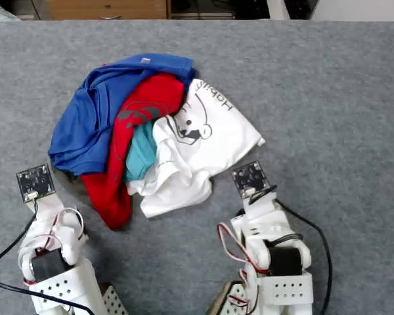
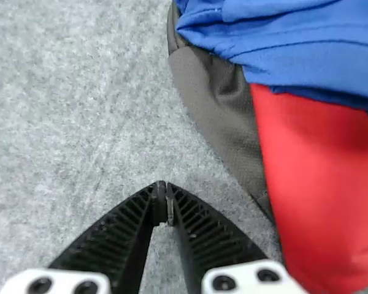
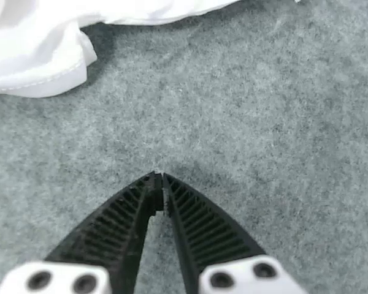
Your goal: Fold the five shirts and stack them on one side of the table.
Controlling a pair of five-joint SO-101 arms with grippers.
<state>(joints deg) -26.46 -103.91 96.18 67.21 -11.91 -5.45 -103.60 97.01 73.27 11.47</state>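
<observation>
Several shirts lie in a crumpled heap on the grey felt table (image 1: 328,98). A blue shirt (image 1: 98,111) is at the left, a red shirt (image 1: 128,141) runs down the middle, and a teal shirt (image 1: 142,156) peeks out beside it. A white shirt (image 1: 207,138) with a bear print lies at the right. A dark grey shirt (image 2: 218,116) shows under the blue shirt (image 2: 294,43) and red shirt (image 2: 319,184). My left gripper (image 2: 161,191) is shut and holds nothing, just short of the dark shirt's edge. My right gripper (image 3: 158,179) is shut over bare felt, a little short of the white shirt's hem (image 3: 37,61).
The left arm (image 1: 52,249) and the right arm (image 1: 272,252) stand at the near edge. Bare felt stretches to the right of the heap and behind it. Wooden furniture (image 1: 105,8) stands beyond the far edge.
</observation>
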